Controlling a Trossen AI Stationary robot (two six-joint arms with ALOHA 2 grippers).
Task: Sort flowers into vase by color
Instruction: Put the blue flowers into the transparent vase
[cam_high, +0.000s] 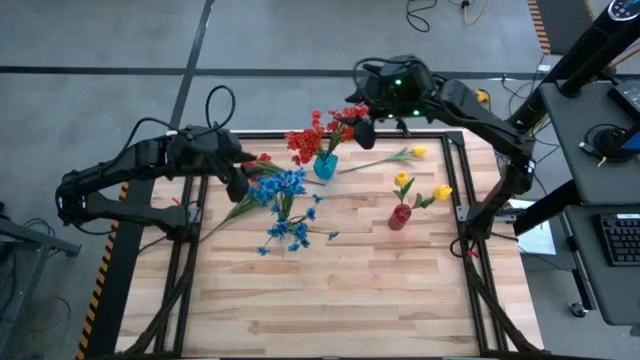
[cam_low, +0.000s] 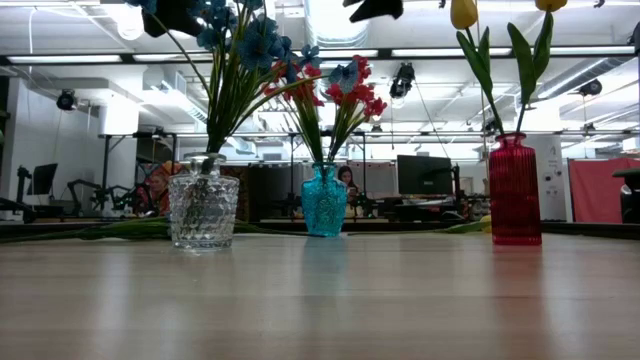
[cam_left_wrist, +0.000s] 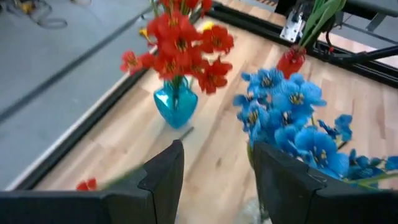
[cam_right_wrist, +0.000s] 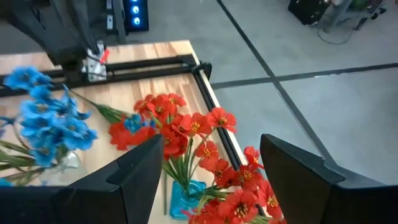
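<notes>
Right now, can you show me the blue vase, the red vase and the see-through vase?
blue vase (cam_low: 324, 205): low view, on its rounded belly.
red vase (cam_low: 514, 195): low view, on its ribbed side.
clear glass vase (cam_low: 203, 212): low view, on its patterned front.

Red flowers (cam_high: 312, 138) stand bunched upright in a blue vase (cam_high: 325, 166) near the surface's far edge. Blue flowers (cam_high: 281, 188) fan out of a clear vase (cam_low: 203, 209) to its left. Two yellow flowers (cam_high: 420, 190) stand in a red vase (cam_high: 399, 216) to the right. One yellow stem (cam_high: 400, 155) lies flat between the blue and red vases.
</notes>
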